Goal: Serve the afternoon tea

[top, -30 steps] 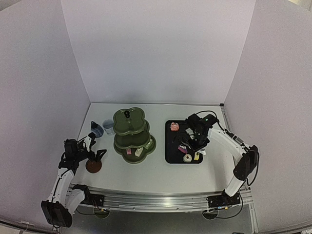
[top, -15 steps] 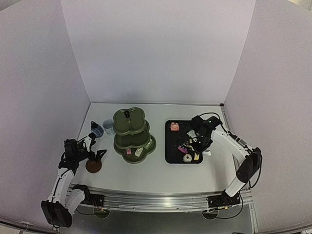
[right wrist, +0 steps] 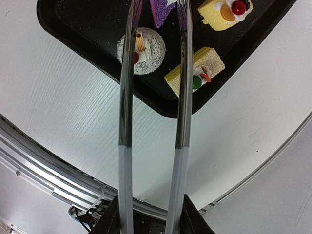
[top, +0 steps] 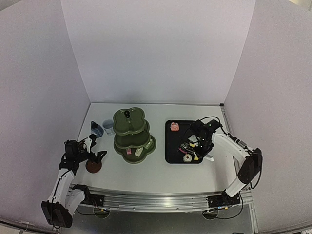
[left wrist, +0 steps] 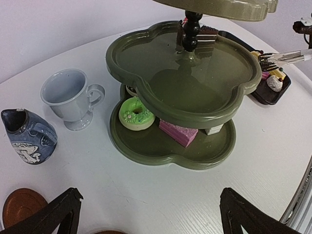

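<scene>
Tea stand [left wrist: 195, 87] centre frame, black tray [top: 170, 148] to its right, tongs [right wrist: 183, 97] over the tray.
Stand's bottom tier holds a green doughnut [left wrist: 136, 113], a pink slab [left wrist: 179, 131] and a white piece [left wrist: 213, 129]; middle tier, a chocolate slice [left wrist: 207, 34] behind the post; top tier cut off; tray holds a white round cake [right wrist: 141, 50], two yellow cakes [right wrist: 195, 70] and a purple piece [right wrist: 160, 12], half cropped between the tong tips; empty cup [left wrist: 68, 97] beside the jug [left wrist: 27, 134], far left; left gripper [left wrist: 151, 214] released wide; right gripper [right wrist: 151, 214] clenched on the tongs.
</scene>
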`<state>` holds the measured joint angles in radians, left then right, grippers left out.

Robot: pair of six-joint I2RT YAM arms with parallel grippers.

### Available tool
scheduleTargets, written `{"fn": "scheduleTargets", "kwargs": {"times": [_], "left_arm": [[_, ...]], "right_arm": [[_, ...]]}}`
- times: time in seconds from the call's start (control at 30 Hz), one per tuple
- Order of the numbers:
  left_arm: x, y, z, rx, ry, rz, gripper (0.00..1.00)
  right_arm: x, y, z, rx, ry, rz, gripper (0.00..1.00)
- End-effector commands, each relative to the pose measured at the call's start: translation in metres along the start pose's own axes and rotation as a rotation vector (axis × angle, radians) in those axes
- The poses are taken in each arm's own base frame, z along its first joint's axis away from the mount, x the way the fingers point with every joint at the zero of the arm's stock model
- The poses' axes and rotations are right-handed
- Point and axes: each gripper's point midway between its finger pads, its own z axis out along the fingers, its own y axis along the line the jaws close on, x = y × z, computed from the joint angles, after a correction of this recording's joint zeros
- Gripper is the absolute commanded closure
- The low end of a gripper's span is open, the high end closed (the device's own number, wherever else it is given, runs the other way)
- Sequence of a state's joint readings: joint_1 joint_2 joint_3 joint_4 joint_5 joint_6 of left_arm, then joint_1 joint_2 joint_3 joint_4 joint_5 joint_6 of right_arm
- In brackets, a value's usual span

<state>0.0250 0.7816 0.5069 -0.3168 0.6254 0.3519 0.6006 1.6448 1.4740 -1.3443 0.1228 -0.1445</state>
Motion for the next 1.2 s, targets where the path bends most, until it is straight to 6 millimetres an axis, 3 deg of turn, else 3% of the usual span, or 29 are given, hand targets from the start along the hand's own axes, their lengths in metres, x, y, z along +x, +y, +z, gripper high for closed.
{"fn": "scheduleTargets", "kwargs": {"times": [0.0, 0.2, 0.47, 1.07, 1.17], "left_arm": [[-0.002, 0.0, 0.0, 0.001, -0.005, 0.018, 0.0], [-0.002, -0.001, 0.0, 0.002, -0.005, 0.02, 0.01], [-0.001, -0.001, 0.0, 0.003, -0.002, 0.021, 0.01], [0.003, -0.001, 0.001, 0.002, 0.0, 0.013, 0.0], [0.003, -0.001, 0.001, 0.0, -0.001, 0.015, 0.01]], "right_arm": [[0.037, 0.002, -0.022, -0.014, 0.101, -0.008, 0.67], [0.038, -0.004, -0.031, 0.016, 0.075, 0.007, 0.67], [0.055, -0.002, -0.021, 0.013, 0.132, 0.002, 0.67], [0.036, 0.002, 0.003, -0.021, 0.175, -0.004, 0.68], [0.031, 0.0, 0.005, -0.013, 0.177, -0.007, 0.75]]}}
